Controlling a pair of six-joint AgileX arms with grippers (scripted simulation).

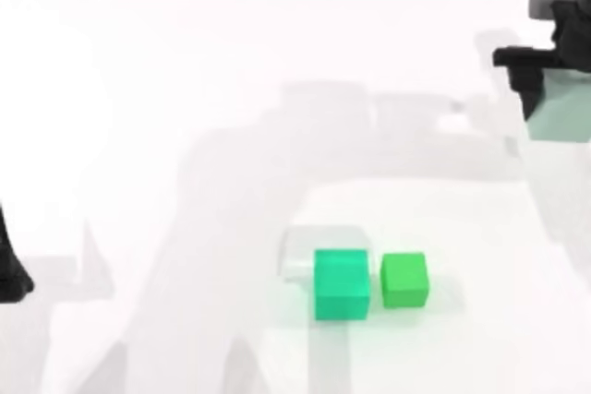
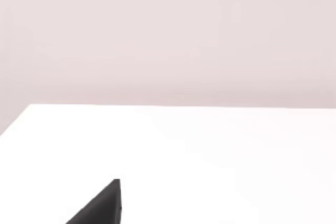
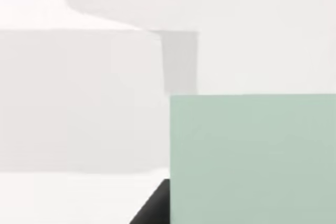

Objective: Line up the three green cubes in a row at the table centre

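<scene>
Mint-grey cube (image 1: 560, 108) sits against right end effector (image 1: 545, 76), far right.

The right gripper (image 1: 547, 89) is hanging at the table's far right edge, its dark fingers closing around the mint cube (image 1: 560, 108) sitting between the jaws. The left arm (image 1: 11, 274) is sitting parked at the left edge.
</scene>
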